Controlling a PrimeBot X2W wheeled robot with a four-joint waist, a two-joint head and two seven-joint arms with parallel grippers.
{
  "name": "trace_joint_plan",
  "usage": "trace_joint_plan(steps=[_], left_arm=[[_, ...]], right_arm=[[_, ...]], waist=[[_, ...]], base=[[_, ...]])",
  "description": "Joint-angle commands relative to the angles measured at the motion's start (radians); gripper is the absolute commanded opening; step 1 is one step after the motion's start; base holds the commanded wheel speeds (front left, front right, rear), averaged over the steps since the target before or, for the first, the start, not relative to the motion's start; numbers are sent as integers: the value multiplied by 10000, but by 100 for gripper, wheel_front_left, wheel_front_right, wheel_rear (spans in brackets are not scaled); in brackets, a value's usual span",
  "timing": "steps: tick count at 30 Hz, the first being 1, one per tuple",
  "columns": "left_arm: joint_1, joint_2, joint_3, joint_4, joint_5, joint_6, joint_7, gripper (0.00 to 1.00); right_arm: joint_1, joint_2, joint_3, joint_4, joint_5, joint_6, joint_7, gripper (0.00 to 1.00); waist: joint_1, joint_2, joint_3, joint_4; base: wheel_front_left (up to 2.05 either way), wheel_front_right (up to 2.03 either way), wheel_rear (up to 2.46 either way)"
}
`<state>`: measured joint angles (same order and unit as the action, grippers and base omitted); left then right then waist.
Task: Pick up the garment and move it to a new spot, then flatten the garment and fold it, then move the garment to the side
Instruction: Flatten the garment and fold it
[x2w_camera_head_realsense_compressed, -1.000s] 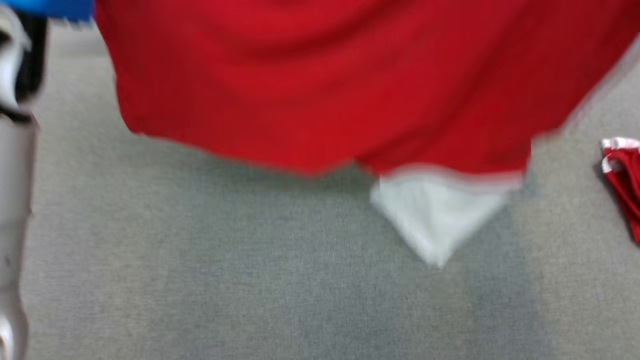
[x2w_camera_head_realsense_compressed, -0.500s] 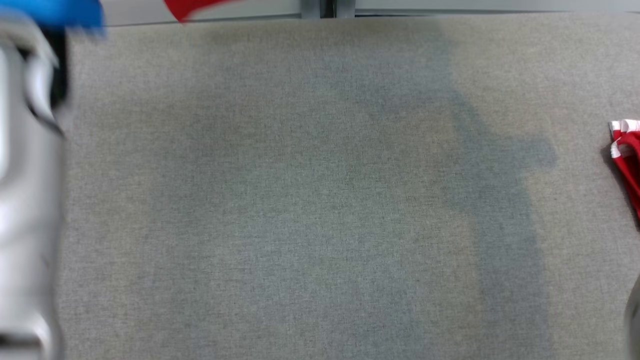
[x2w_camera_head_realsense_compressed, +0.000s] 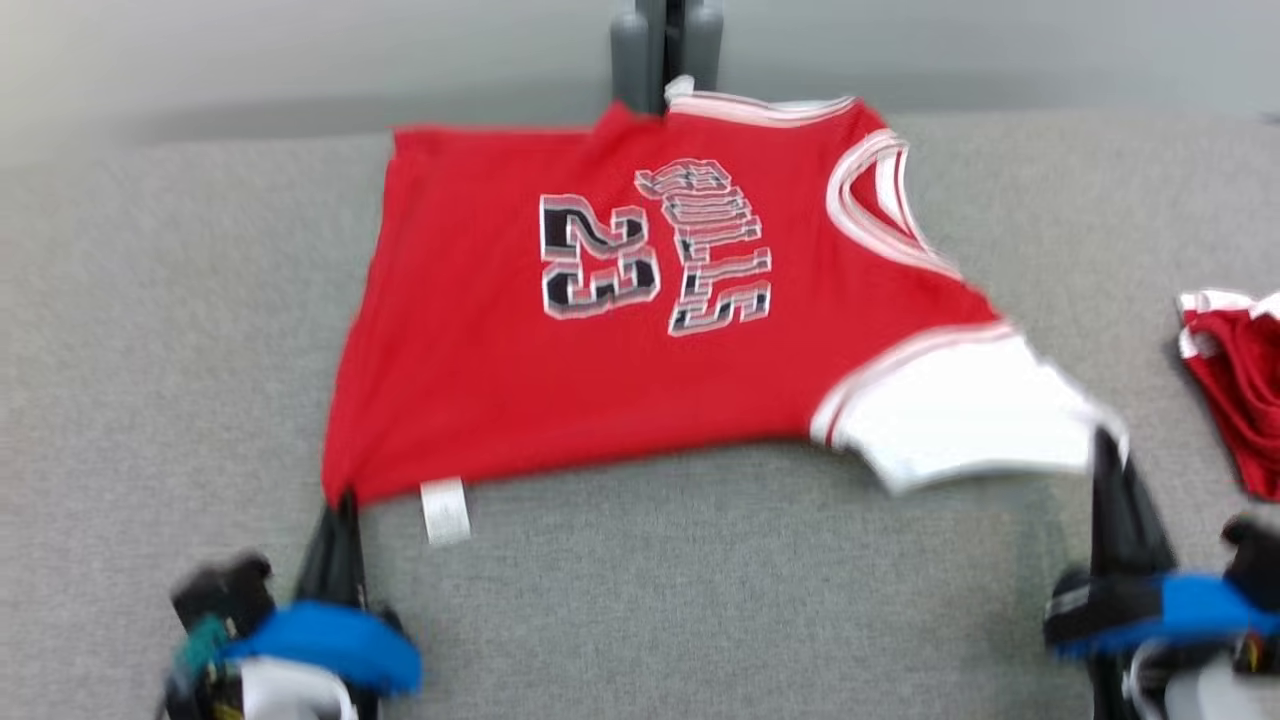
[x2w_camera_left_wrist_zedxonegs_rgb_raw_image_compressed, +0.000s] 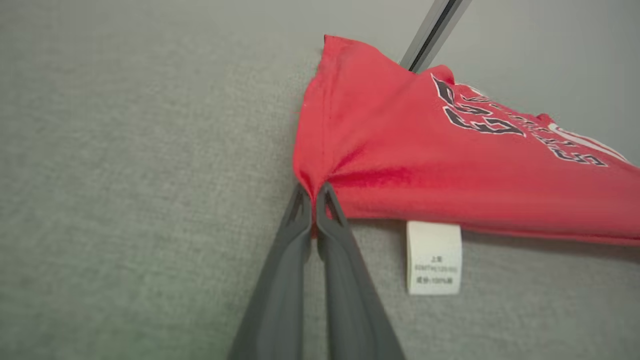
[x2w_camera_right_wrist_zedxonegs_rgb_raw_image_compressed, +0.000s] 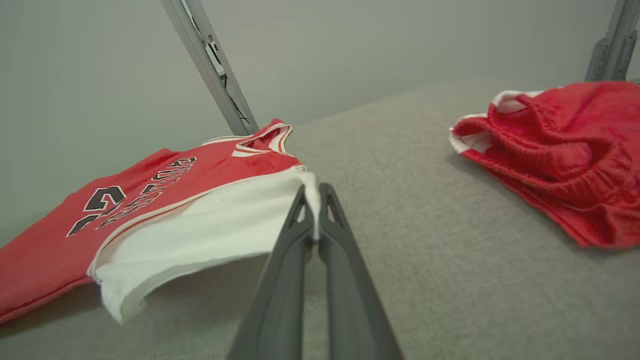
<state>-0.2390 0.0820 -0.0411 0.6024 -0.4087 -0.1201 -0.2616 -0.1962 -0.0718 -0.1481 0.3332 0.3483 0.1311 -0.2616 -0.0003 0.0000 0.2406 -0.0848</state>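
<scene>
Nearest to me, my left fingers (x2w_camera_left_wrist_zedxonegs_rgb_raw_image_compressed: 326, 212) are pinched tight on the hem corner of the red jersey (x2w_camera_head_realsense_compressed: 600, 380), and my right fingers (x2w_camera_right_wrist_zedxonegs_rgb_raw_image_compressed: 300, 220) on its white sleeve (x2w_camera_head_realsense_compressed: 960, 410). The jersey is spread print-up on the grey surface (x2w_camera_head_realsense_compressed: 700, 600) and reaches the far edge. Red shorts (x2w_camera_head_realsense_compressed: 1235, 390) lie apart at the right.

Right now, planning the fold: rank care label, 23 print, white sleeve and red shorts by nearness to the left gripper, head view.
1. care label, beside the left gripper
2. 23 print, upper centre
3. white sleeve, at the right gripper
4. red shorts, far right
</scene>
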Motion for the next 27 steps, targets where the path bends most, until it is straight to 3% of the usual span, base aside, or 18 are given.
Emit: trace_joint_plan(steps=[1, 9, 17, 27], left_arm=[[564, -70, 133, -6, 184, -28, -43, 0], [2578, -282, 579, -334, 793, -93, -43, 0], [3889, -301, 74, -866, 528, -96, -35, 0], [2911, -309, -158, -2126, -291, -17, -36, 0]], right_arm=[[639, 55, -8, 62, 21, -7, -43, 0], [2635, 167, -149, 192, -173, -10, -43, 0], [4212, 183, 18, -65, -257, -10, -42, 0], [2768, 189, 325, -539, -85, -5, -41, 0]], waist=[[3, 0, -332, -93], [3, 0, -1425, -132], [3, 0, -1953, -37], [3, 0, -1617, 74]], base=[[0, 0, 0], [0, 0, 0], [0, 0, 0], [0, 0, 0]])
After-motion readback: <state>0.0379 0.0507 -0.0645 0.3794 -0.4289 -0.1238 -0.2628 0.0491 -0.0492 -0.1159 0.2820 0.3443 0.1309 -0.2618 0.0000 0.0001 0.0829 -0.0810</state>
